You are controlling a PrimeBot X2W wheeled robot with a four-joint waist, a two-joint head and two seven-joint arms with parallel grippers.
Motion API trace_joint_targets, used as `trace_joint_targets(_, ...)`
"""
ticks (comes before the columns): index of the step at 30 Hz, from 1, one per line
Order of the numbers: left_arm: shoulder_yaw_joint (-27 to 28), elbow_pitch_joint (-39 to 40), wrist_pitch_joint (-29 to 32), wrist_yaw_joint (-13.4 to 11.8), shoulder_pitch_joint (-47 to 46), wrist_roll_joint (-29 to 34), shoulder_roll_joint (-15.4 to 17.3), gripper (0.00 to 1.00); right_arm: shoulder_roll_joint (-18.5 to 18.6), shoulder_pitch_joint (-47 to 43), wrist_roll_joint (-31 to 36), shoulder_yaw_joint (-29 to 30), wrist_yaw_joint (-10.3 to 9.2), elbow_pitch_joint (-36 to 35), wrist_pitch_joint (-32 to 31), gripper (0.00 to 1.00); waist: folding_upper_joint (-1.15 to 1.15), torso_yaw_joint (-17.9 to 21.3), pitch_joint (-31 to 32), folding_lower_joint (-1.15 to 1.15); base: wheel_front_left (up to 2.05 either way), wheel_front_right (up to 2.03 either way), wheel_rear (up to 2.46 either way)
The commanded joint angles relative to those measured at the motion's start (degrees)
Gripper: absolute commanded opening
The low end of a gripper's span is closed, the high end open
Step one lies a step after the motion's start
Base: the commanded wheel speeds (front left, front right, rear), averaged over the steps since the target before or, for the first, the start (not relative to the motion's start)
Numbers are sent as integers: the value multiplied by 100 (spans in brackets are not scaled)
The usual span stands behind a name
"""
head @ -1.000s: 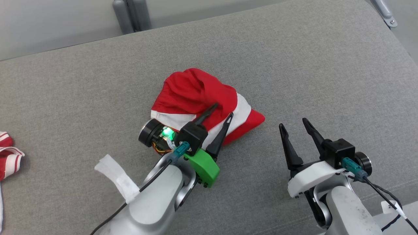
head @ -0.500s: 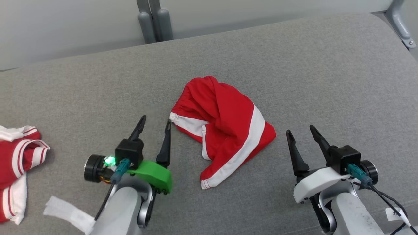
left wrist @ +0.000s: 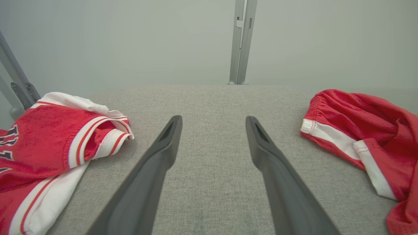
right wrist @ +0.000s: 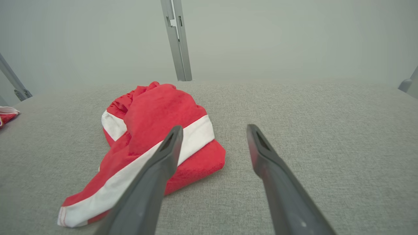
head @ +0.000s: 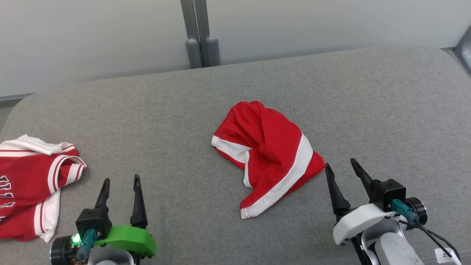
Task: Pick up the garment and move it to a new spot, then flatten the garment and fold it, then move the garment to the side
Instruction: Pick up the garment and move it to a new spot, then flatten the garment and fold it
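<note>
While left tool (head: 121,179), right tool (head: 340,163) gape empty, garment (head: 272,147) bunched, underside hidden, probably shorts.

The garment (head: 270,151), red shorts with a broad white side stripe and white hem trim, lies crumpled in a loose heap near the middle of the grey padded surface (head: 368,110). Its gathered waistband sits at the heap's 11 o'clock end. 1 white-edged leg hem trails flat toward 7 o'clock.
</note>
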State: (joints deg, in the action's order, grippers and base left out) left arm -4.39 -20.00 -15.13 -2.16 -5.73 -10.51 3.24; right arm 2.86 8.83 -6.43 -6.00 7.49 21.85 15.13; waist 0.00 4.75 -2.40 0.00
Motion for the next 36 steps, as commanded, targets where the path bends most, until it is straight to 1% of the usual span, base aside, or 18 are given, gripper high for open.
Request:
trace_joint_targets(1,87,54,-4,45,144,43,3,100,7,-70,-21,8,0,-1,3,100,0,-77,85,0,0,0,0)
trace_joint_targets(4,222,103,-4,111,363,138,-20,100,8,-118,-14,7,0,13,3,100,0,-92,119,0,0,0,0)
trace_joint_targets(7,262,101,-4,118,483,135,-26,100,8,-168,16,29,0,40,3,100,0,-117,139,0,0,0,0)
trace_joint_targets(11,111,53,-4,72,541,-61,-32,100,7,-182,27,4,0,73,3,100,0,-118,157,0,0,0,0)
trace_joint_targets(17,-40,55,-3,20,519,-107,-28,100,8,-163,28,-36,0,78,3,100,0,-107,152,0,0,0,0)
trace_joint_targets(21,-118,35,-3,70,507,-95,-29,100,7,-188,40,-45,0,100,3,100,0,-120,148,0,0,0,0)
trace_joint_targets(24,-332,-35,-3,228,514,-189,-30,100,7,-171,13,-53,0,107,3,100,0,-107,123,0,0,0,0)
trace_joint_targets(27,-635,-199,-3,498,464,-339,-28,100,8,-134,-4,-74,0,101,3,100,0,-59,81,0,0,0,0)
trace_joint_targets(28,-782,-236,-3,603,416,-468,-28,100,7,-121,3,-84,0,95,3,100,0,-28,56,0,0,0,0)
trace_joint_targets(31,-1205,-443,-3,792,312,-777,-28,100,9,-74,44,-98,0,95,3,100,0,90,-27,0,0,0,0)
trace_joint_targets(34,-1649,-610,-3,911,103,-1039,-25,100,9,-7,76,-63,0,100,3,100,0,237,-132,0,0,0,0)
trace_joint_targets(36,-1960,-748,-3,942,29,-1124,-24,100,8,18,101,-54,0,95,3,100,0,340,-191,0,0,0,0)
